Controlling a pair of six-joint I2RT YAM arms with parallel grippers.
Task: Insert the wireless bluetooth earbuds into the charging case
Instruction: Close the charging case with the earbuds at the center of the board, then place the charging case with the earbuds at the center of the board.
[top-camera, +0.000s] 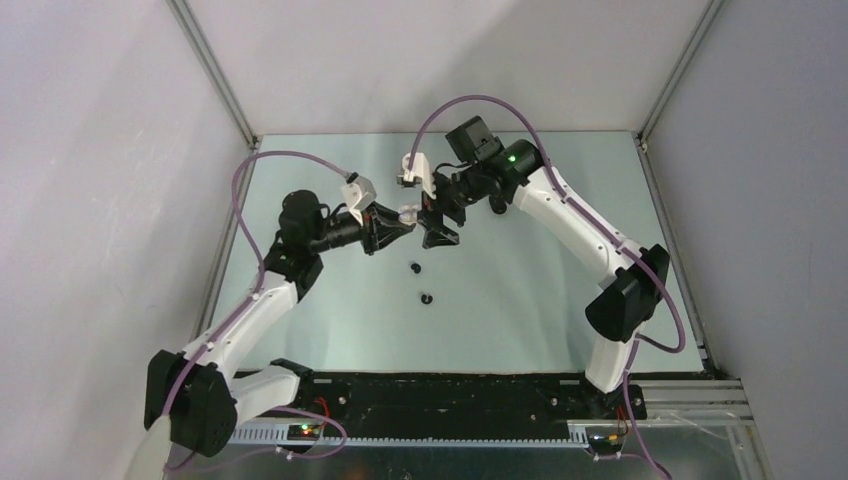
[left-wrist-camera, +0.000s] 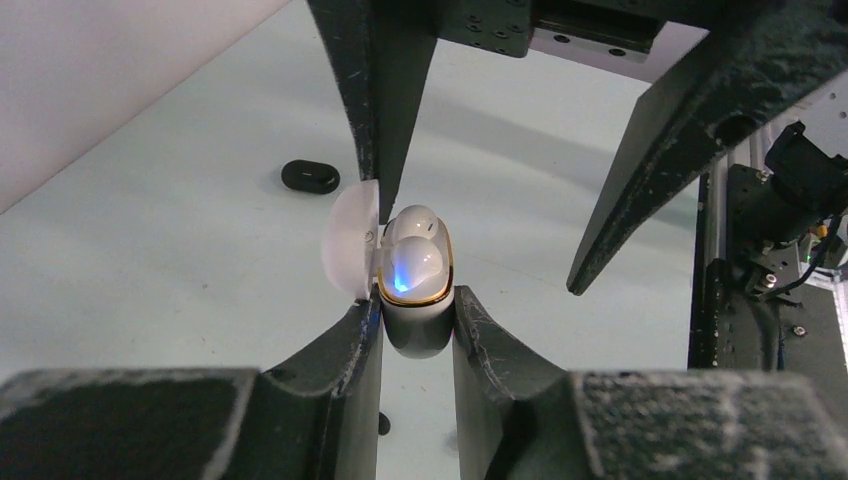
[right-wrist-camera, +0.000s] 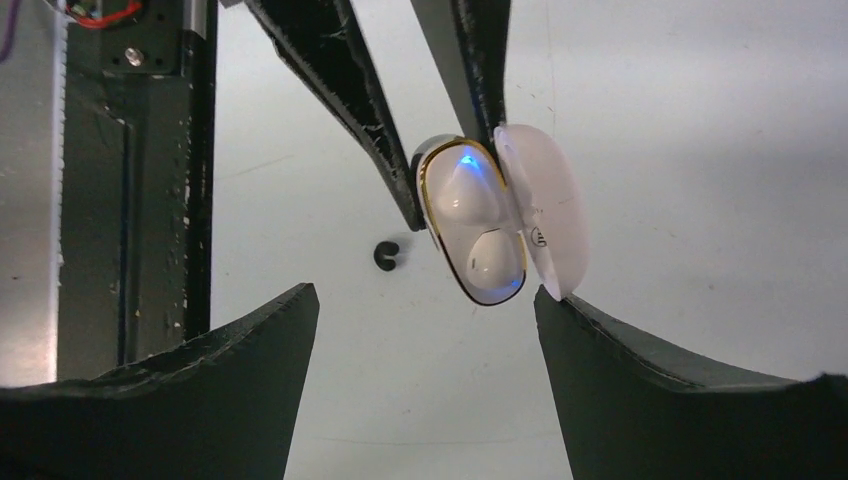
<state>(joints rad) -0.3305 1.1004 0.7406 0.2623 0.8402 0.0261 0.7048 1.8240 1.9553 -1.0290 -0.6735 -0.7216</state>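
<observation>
White gold-rimmed pebble-shaped plastic charging case (right-wrist-camera: 440, 160), translucent lid (right-wrist-camera: 545, 210) open, two white earbuds (right-wrist-camera: 492, 255) seated; pinched in narrow jaws of left gripper (left-wrist-camera: 418, 305); right gripper (right-wrist-camera: 425, 292) wide, empty, straddling it, lid beside one finger.

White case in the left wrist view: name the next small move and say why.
Probably swing the open right hand sideways so one finger presses the lid shut. The left hand grips the white case, both white earbuds look seated inside, and the lid stands open right beside a right finger.
</observation>
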